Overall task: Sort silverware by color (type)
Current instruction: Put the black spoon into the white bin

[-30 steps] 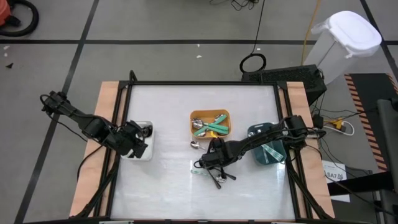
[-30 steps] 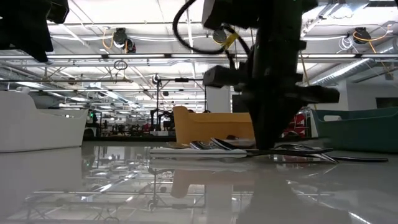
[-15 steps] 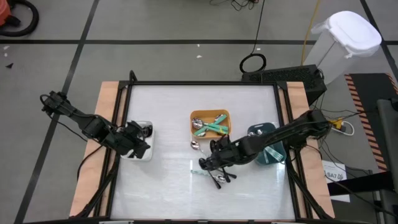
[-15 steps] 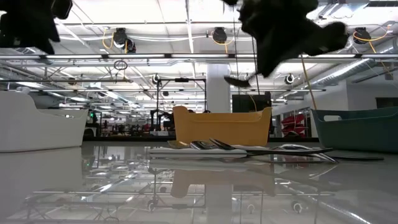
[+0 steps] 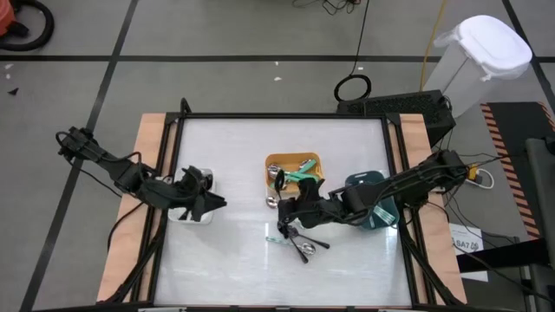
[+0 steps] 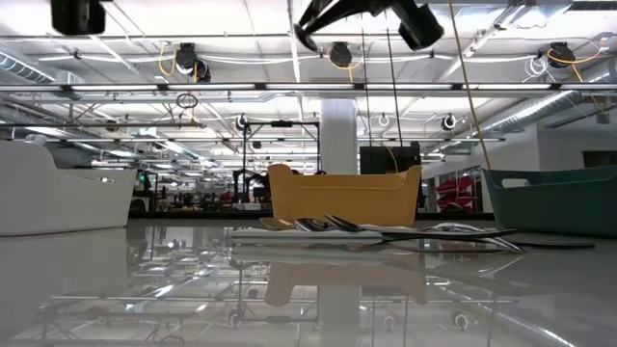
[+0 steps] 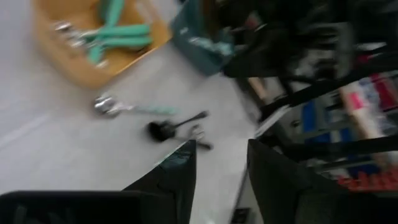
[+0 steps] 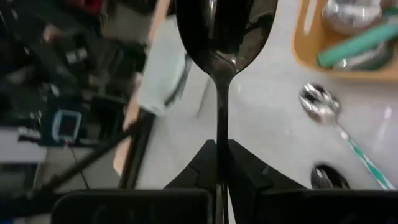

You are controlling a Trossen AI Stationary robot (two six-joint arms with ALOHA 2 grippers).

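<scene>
Over the table (image 5: 234, 147), right gripper (image 8: 221, 163) clamps black spoon (image 8: 225, 28).

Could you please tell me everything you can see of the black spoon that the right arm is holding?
The black spoon is glossy and dark all over, with a wide oval bowl and a thin straight handle. It looks like polished metal or plastic. The right pincer is shut on the handle's lower part, bowl pointing away from the wrist. It hangs lifted above the table, near the orange bin, touching nothing else.

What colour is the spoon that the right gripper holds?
Black all over: the spoon shows best in the right wrist view.
</scene>
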